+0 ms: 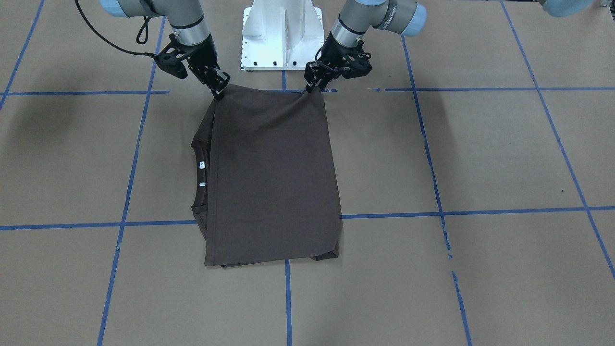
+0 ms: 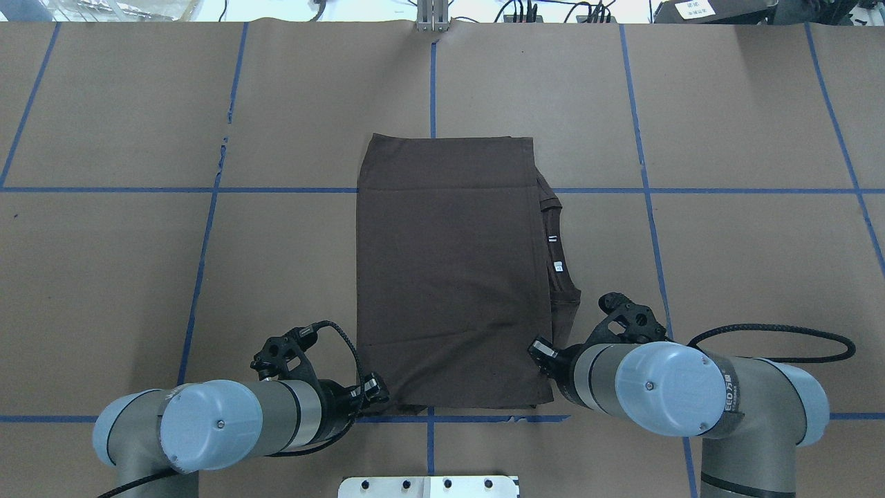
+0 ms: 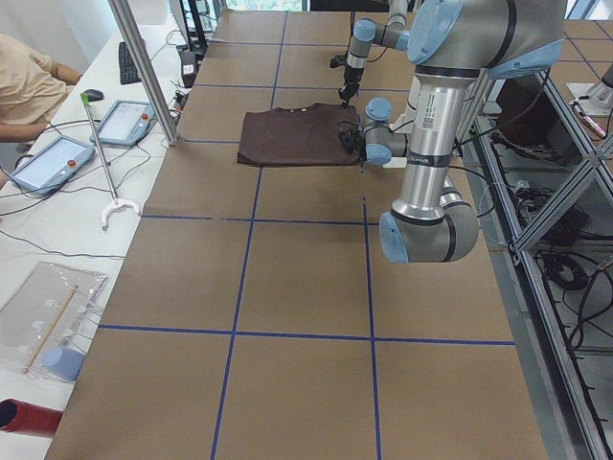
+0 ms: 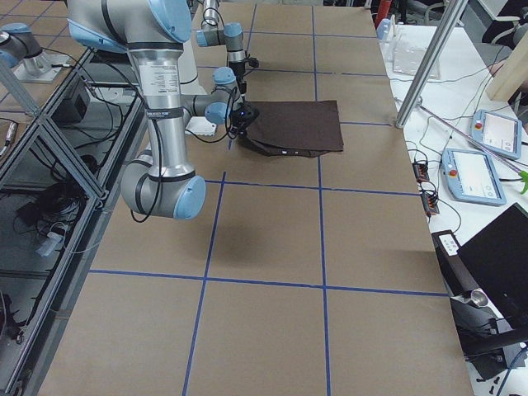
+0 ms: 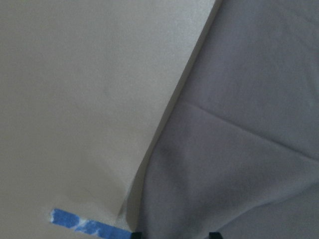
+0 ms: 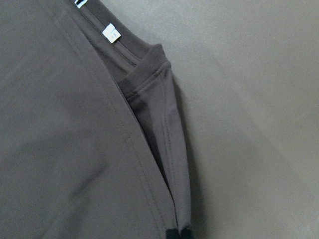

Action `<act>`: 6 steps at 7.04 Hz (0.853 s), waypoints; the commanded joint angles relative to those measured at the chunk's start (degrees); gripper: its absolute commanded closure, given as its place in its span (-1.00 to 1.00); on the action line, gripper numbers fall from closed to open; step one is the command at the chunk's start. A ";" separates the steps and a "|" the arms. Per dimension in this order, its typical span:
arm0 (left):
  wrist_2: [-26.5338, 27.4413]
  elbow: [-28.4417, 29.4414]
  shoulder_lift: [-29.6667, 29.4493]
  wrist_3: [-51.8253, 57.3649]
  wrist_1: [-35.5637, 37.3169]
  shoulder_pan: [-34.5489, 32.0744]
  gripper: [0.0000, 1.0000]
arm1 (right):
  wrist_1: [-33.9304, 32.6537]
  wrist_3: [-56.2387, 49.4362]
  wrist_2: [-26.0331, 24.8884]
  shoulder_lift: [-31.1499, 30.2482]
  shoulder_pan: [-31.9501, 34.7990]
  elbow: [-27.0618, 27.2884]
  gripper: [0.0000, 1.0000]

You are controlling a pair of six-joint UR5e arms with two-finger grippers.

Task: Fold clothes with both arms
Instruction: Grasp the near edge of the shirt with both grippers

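One dark brown T-shirt [image 1: 274,178], folded into a rectangle, lies midway across the tabletop [image 1: 480,158], near the base [image 1: 281,33]. Your right hand [image 1: 219,91] pinches one near corner, your left hand [image 1: 311,86] is still closing at the other. Thin and limp, it will likely sag and slip; grip corners through every layer.

Even light; soft shadows; hazy wrist views

neck labels [image 6: 111,34]: two white tags, print too small to read
left arm [image 1: 390,13]: small letters on the tube, upper right of frame, too blurry to read
right arm [image 2: 727,394]: letters on the tube, lower right, blurry too
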 commanded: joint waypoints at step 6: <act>-0.76 1.22 0.10 0.06 -0.43 0.75 1.00 | 0.18 -0.18 0.13 -0.10 0.09 0.01 1.00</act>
